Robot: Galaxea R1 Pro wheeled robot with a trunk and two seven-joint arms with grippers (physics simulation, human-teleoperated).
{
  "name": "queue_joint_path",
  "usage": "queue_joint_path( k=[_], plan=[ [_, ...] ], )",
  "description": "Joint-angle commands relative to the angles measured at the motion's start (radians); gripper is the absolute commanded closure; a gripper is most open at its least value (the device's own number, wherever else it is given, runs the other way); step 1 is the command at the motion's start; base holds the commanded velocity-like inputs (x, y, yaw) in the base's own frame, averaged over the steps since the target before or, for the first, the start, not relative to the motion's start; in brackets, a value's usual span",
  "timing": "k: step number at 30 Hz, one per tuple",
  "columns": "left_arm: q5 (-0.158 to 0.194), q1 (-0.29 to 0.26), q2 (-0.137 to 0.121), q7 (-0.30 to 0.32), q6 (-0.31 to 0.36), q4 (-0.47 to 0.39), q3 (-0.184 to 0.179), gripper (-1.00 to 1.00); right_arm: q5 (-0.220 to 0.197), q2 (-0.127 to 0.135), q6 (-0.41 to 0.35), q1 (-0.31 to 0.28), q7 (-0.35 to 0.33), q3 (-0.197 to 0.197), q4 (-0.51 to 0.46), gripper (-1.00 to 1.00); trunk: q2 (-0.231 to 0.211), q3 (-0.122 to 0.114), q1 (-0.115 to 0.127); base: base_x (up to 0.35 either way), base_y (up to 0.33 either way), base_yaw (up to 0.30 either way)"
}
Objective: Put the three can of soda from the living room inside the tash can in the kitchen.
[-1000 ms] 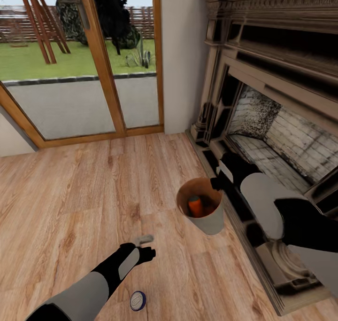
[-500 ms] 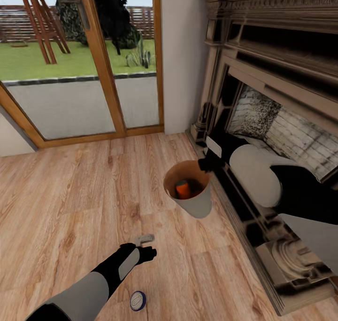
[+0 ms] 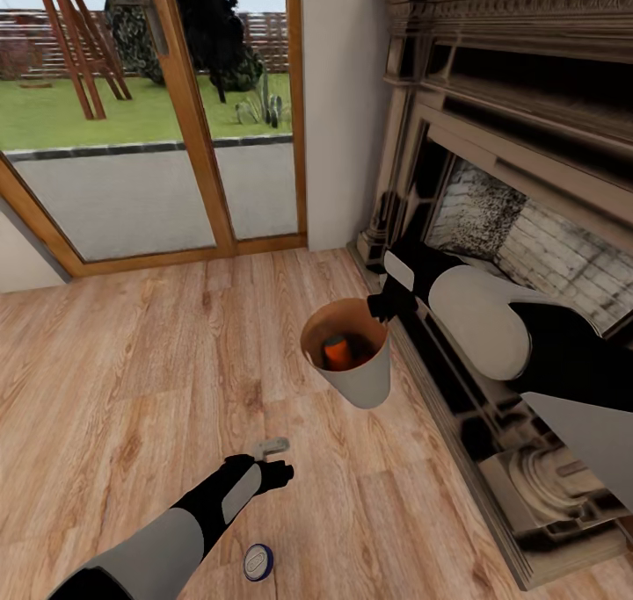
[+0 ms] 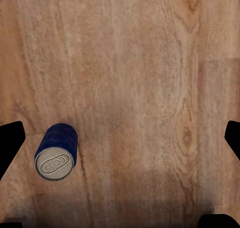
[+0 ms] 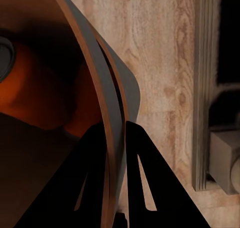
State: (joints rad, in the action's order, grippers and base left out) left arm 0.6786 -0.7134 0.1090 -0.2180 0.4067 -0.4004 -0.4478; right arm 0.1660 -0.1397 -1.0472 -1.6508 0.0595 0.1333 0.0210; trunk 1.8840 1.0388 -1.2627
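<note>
Beside the fireplace (image 3: 492,196), the right tool (image 3: 383,307) pinches the rim of the tash can (image 3: 356,380), raised off the wooden floor (image 3: 114,363) with an orange can (image 3: 337,352) inside; the left tool (image 3: 274,461) hangs spread wide above the blue can (image 3: 258,562) standing on the floor.

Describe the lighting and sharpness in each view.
Head view: even, soft light, slightly smeared textures, faint shadows on the floor. Left wrist view: blue can sharp, floor mildly blurred. Right wrist view: trash can interior deeply shadowed, orange cans dim, fingers silhouetted.
</note>
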Motion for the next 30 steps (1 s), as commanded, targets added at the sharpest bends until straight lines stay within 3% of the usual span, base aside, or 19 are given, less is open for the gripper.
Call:
queue_joint_path(
  k=[1, 9, 12, 16, 19, 25, 30],
  plan=[
    [0.0, 0.0, 0.0, 0.0, 0.0, 0.0, 0.0, -1.0, -0.013, 0.0, 0.0, 0.0, -0.003, 0.01, 0.0, 1.0, 0.0, 0.0, 0.0, 0.0, 0.0, 0.0],
    [-0.001, 0.0, 0.0, 0.0, -0.015, 0.0, -0.002, -1.0, -0.014, 0.003, 0.0, 0.0, -0.006, 0.015, 0.0, 1.0, 0.0, 0.0, 0.0, 0.0, 0.0, 0.0],
    [-0.001, -0.001, 0.0, 0.0, -0.017, 0.0, -0.002, -1.0, -0.014, 0.003, 0.0, 0.0, -0.007, 0.042, -0.001, 1.0, 0.0, 0.0, 0.0, 0.0, 0.0, 0.0],
    [-0.001, -0.001, 0.0, 0.001, -0.017, 0.0, -0.002, -1.0, -0.013, 0.003, 0.0, 0.0, -0.007, 0.088, -0.001, 1.0, 0.028, 0.012, -0.015, 0.0, 0.0, 0.0],
    [-0.001, 0.0, 0.0, 0.001, -0.017, 0.0, -0.002, -1.0, -0.013, 0.0, 0.0, 0.0, -0.007, 0.099, -0.001, 1.0, 0.049, 0.022, -0.027, 0.0, 0.0, 0.0],
    [-0.001, -0.001, 0.0, 0.002, -0.017, 0.001, -0.002, -1.0, -0.013, -0.001, 0.0, 0.0, -0.007, 0.105, -0.002, 1.0, 0.091, 0.041, -0.05, 0.0, 0.0, 0.0],
    [0.0, 0.0, -0.001, 0.002, -0.016, 0.002, -0.002, -1.0, -0.012, -0.001, 0.0, 0.0, -0.007, 0.104, -0.003, 1.0, 0.091, 0.041, -0.05, 0.0, 0.0, 0.0]
  ],
)
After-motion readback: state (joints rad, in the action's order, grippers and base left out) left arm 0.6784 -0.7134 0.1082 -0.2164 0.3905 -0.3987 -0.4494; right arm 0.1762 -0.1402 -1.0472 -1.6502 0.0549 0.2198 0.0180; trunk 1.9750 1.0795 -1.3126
